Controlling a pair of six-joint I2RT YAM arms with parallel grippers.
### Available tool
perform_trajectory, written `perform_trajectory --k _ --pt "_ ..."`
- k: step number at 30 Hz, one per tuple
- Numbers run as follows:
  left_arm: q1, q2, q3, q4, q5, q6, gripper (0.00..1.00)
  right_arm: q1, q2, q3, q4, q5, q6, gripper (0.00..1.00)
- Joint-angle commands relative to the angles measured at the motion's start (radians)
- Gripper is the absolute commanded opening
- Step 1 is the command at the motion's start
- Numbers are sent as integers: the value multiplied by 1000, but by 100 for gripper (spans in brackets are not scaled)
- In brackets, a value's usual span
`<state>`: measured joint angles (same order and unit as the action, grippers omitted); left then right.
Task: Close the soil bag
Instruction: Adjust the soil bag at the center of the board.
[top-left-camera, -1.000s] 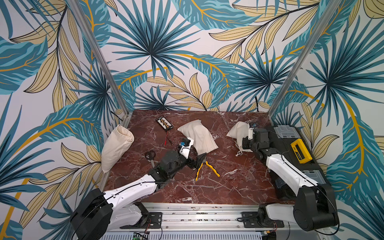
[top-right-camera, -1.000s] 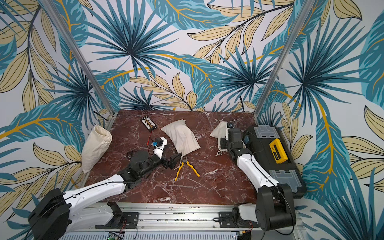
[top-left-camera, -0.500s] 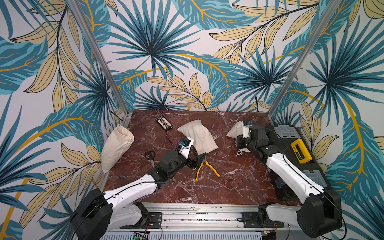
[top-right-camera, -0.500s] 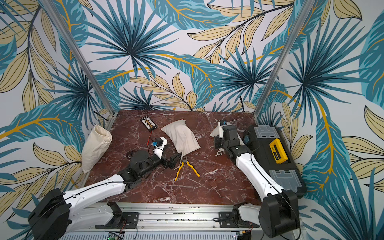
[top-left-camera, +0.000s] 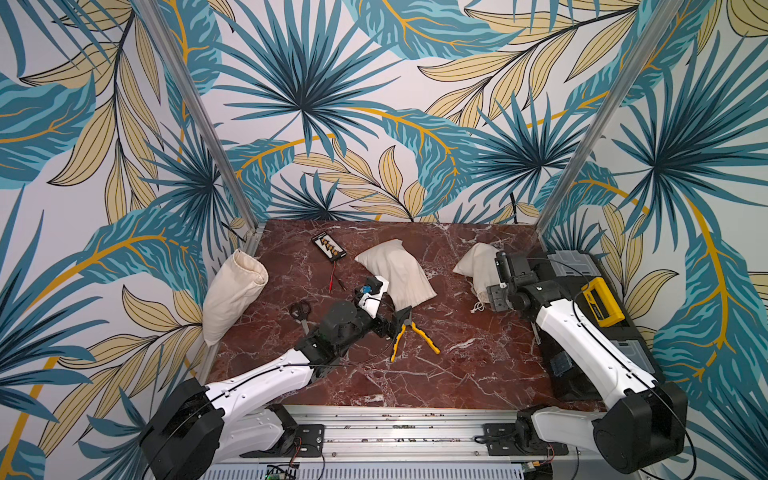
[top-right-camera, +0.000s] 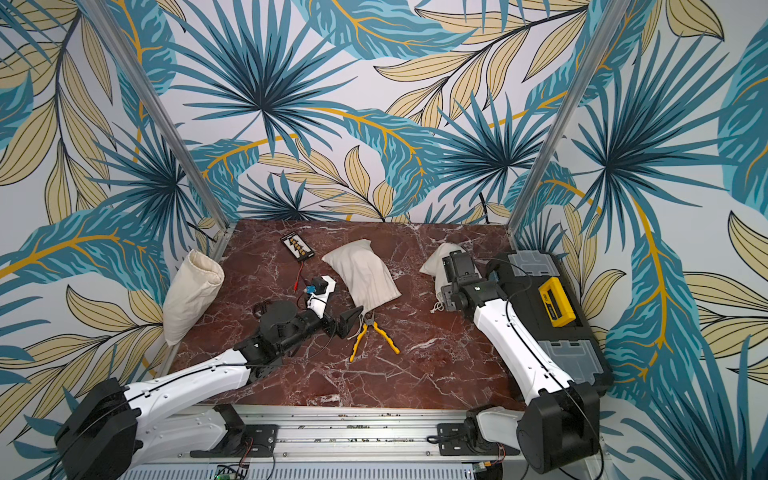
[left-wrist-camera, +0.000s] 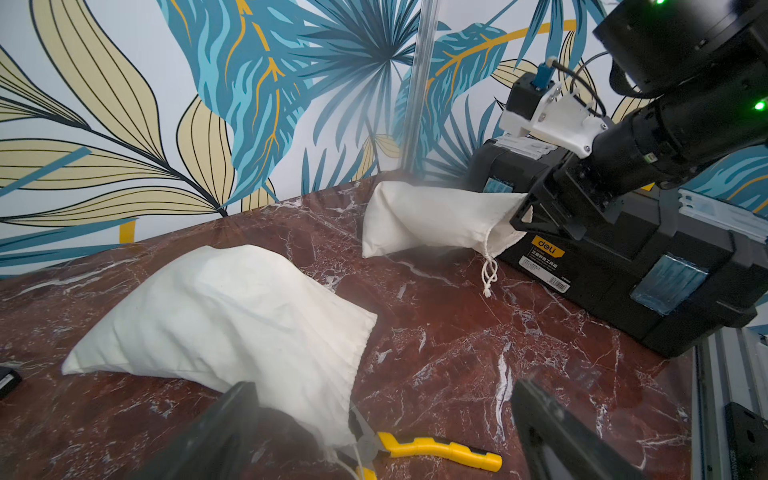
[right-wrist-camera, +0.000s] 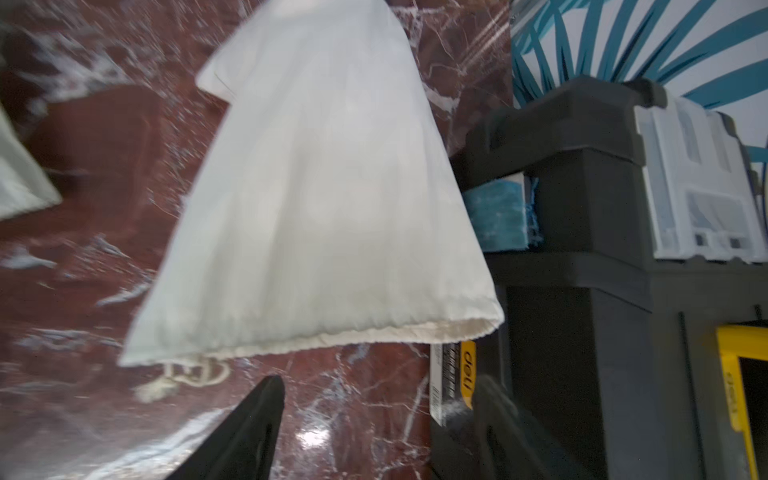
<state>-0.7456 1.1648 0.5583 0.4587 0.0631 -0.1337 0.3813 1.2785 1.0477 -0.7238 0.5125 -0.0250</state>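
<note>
While facing the blocky black toolbox (left-wrist-camera: 648, 266), saw limp cream cloth soil bag (left-wrist-camera: 436, 220) just beside it, hem wide open, cord (left-wrist-camera: 489, 274) looped — right gripper (right-wrist-camera: 380, 386) near too, fingers spread, empty; left gripper (left-wrist-camera: 384, 388) well apart, fingers wide.

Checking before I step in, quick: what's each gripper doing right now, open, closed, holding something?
Left gripper: open, holding nothing.
Right gripper: open, holding nothing, just short of a cloth bag.

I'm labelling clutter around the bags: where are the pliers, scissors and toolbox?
pliers (left-wrist-camera: 436, 451), left wrist view, on a yellow handle.
scissors (top-left-camera: 301, 316), a top view, where the black handles meet.
toolbox (left-wrist-camera: 615, 266), left wrist view, on its black front wall.
</note>
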Motion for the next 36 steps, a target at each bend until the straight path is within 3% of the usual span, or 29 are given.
perform_trajectory --k 1,4,7,14,16,18,20,21,26,36 --pt "-3 22 30 7 19 22 100 4 -33 -58 19 140 -179 79" --pt "-3 45 32 25 46 13 100 3 -61 -143 254 202 -344 86" --pt "-2 69 40 31 55 5 100 -10 -11 -153 437 213 -427 88" --pt "-3 68 36 28 43 8 100 -39 171 -152 540 119 -459 78" --pt "-3 64 36 21 38 15 100 -48 176 -142 550 66 -447 59" --pt "-3 60 39 9 38 22 100 -49 155 -123 545 7 -428 22" --pt "-3 52 43 2 44 29 100 -47 126 -92 515 -71 -397 2" --pt "-3 47 43 4 47 30 100 -46 112 -72 495 -115 -380 0" --pt "-4 48 53 36 81 21 100 -6 31 -15 451 -241 -296 0" --pt "-52 93 106 24 157 61 100 29 -18 -41 549 -434 -188 0"
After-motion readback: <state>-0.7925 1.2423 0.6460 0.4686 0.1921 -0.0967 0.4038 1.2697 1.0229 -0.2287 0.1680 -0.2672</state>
